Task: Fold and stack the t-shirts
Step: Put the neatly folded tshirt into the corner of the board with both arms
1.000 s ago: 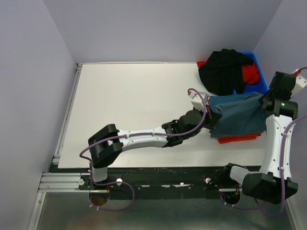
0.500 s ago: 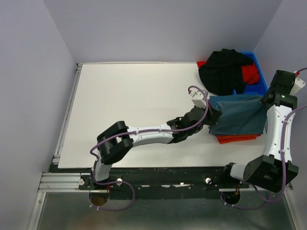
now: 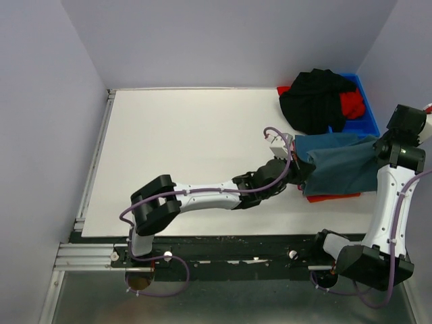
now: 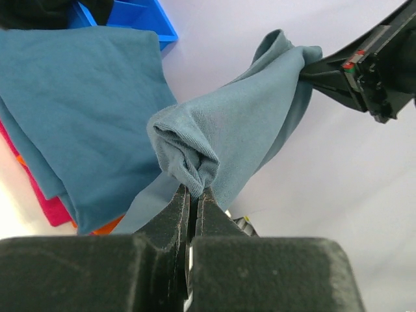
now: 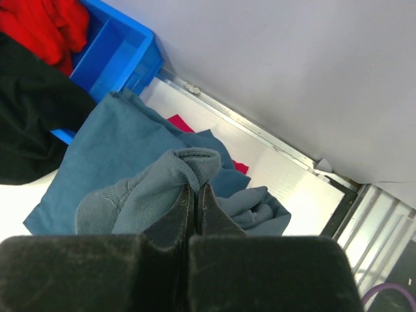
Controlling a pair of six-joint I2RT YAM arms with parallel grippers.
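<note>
A teal t-shirt (image 3: 341, 164) hangs stretched between my two grippers above a stack of folded red and orange shirts (image 3: 332, 197) at the table's right edge. My left gripper (image 3: 297, 167) is shut on the shirt's left end; the pinched fold shows in the left wrist view (image 4: 192, 170). My right gripper (image 3: 379, 143) is shut on the right end, also seen in the right wrist view (image 5: 195, 170). Another folded teal shirt (image 4: 71, 117) lies on the stack. A black shirt (image 3: 316, 98) and a red shirt (image 3: 352, 103) are piled in the blue bin.
The blue bin (image 3: 368, 108) stands at the back right corner. A metal rail (image 5: 260, 133) runs along the table's right edge, close to the stack. The grey wall is right behind my right arm.
Both grippers still hold the teal shirt. The right gripper moved out toward the table's right edge; the left one barely moved and stays shut on the cloth.
</note>
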